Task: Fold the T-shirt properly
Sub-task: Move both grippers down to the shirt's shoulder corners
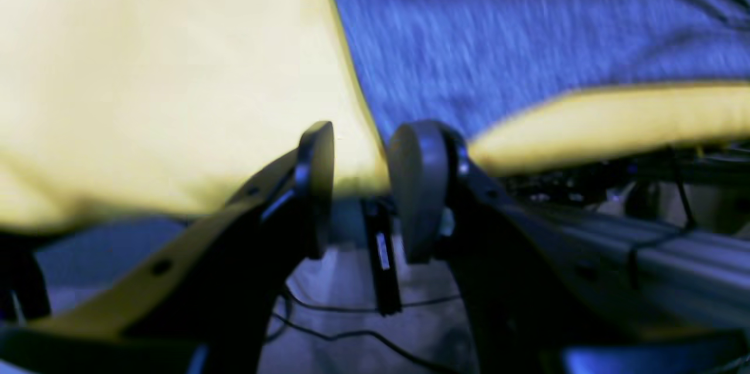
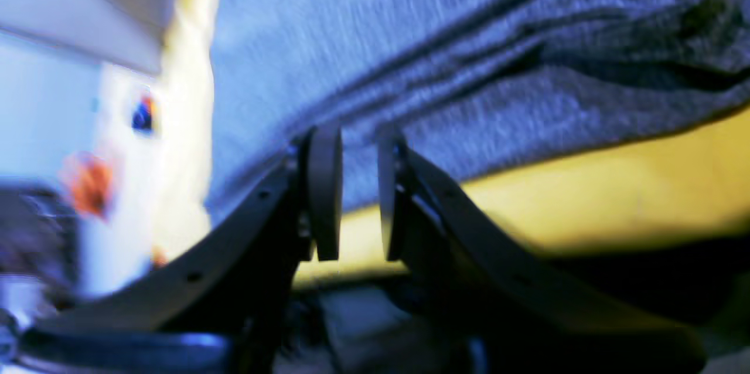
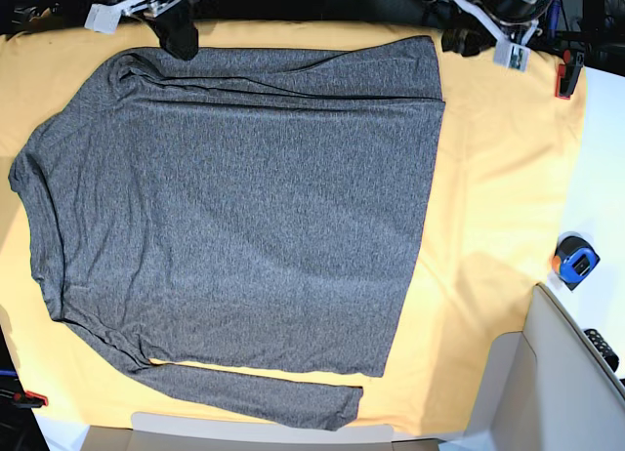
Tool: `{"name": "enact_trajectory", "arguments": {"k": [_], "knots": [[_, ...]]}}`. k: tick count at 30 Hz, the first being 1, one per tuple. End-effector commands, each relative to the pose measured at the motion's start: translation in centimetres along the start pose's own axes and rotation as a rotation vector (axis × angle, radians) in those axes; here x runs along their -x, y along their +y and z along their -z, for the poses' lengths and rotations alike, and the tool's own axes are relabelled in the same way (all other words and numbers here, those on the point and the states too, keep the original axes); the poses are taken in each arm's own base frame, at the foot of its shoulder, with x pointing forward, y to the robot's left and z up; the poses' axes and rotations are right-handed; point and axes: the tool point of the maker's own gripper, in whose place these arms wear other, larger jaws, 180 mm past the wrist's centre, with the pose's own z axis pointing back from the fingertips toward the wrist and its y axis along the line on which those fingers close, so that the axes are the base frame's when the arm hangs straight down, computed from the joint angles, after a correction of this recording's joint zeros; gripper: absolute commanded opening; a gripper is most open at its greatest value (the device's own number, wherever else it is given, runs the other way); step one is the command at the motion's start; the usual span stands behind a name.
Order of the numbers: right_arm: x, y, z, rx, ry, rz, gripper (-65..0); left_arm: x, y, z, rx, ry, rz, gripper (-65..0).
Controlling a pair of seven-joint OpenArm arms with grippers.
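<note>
Grey T-shirt flat on yellow cloth; left hand and right hand spread, empty, off its top edge

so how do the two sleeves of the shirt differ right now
The near sleeve at the bottom of the base view sticks out below the side edge of the T-shirt and lies partly on the yellow cloth. The far sleeve at the top is folded in over the body, with creases running along it. Both lie flat, neither held by a gripper.
</note>
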Motion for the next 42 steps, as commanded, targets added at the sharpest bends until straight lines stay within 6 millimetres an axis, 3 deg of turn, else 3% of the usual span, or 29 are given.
{"name": "enact_trajectory", "arguments": {"k": [1,6,8,11,17,20,24,28,33,42], "knots": [[-0.5,0.7,-0.2,-0.031,-0.022,0.024,-53.1,-0.6,-0.4,-0.1,0.014,-0.014,0.006,-45.6],[-1.2,0.7,-0.1,-0.032,-0.07,0.151,-53.0,-1.1,-0.2,0.2,0.014,-0.018,0.013,-45.5],[-2.0,-0.1,-0.3,-0.004,-0.11,0.167,-52.1,-1.3,-0.2,0.5,0.015,-0.007,0.02,-45.5],[-2.4,-2.2,-0.8,0.056,-0.106,0.14,-47.8,-1.6,-0.1,0.8,0.017,0.008,0.027,-45.5],[-2.0,-7.7,-3.1,0.23,-0.046,0.15,-47.6,-2.0,0.0,1.3,0.016,0.024,0.037,-45.5],[-1.3,-9.4,-3.9,0.268,-0.016,0.179,-47.4,-2.0,-0.2,1.3,0.026,0.024,0.022,-45.5],[-1.0,-9.3,-4.6,0.234,0.008,0.167,-46.6,-2.3,-1.2,1.4,0.078,0.013,-0.043,-45.5],[-1.1,-10.0,-5.7,0.269,0.008,0.176,-41.6,-1.8,-1.3,1.4,0.088,0.055,-0.055,-45.5],[-2.0,-9.8,-5.8,0.238,0.032,0.106,-41.7,-2.1,-1.2,1.6,0.09,0.065,-0.046,-45.5],[-3.7,-7.9,-3.5,0.112,-0.004,0.1,-41.8,-2.0,-1.5,1.7,0.096,0.068,-0.049,-45.5]]}}
